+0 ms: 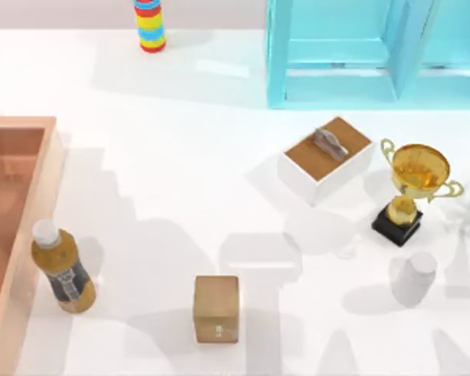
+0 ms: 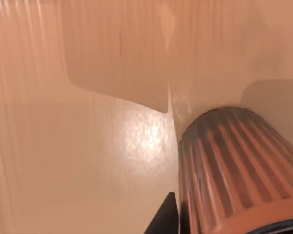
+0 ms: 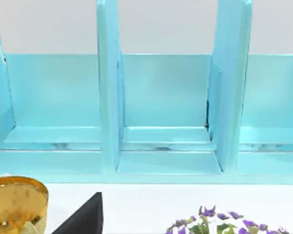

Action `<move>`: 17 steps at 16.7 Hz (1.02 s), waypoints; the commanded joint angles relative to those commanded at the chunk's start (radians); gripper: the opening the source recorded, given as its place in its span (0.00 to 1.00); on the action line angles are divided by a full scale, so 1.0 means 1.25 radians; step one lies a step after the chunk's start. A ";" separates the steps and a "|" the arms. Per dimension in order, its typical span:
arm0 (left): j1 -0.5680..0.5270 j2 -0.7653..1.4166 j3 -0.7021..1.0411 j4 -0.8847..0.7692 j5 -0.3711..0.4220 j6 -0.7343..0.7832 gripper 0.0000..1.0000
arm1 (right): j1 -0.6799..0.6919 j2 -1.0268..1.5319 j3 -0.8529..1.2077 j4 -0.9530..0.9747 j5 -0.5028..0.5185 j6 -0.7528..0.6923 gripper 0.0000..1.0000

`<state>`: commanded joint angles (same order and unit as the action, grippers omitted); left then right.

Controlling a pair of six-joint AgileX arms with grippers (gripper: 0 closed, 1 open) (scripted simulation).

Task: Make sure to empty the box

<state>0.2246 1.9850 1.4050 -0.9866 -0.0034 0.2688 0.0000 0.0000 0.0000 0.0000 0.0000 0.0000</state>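
White desk, and the box [image 1: 31, 204] sits at its left edge. Inside, the left wrist view shows a ribbed orange cup [image 2: 234, 170], probably light and rigid; grip its rim. Jaws: cannot tell.

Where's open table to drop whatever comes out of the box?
Widest bare patch: between the box, striped stack and white lidded case. Also between tan block and trophy. Tight by the bottle against the box wall.
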 joint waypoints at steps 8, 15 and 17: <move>0.000 0.000 0.000 0.000 0.000 0.000 0.00 | 0.000 0.000 0.000 0.000 0.000 0.000 1.00; 0.019 -0.073 0.069 -0.119 0.025 0.013 0.00 | 0.000 0.000 0.000 0.000 0.000 0.000 1.00; 0.019 -0.104 0.149 -0.218 0.034 0.021 0.00 | 0.000 0.000 0.000 0.000 0.000 0.000 1.00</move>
<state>0.2481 1.8546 1.5911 -1.2590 0.0386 0.2952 0.0000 0.0000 0.0000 0.0000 0.0000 0.0000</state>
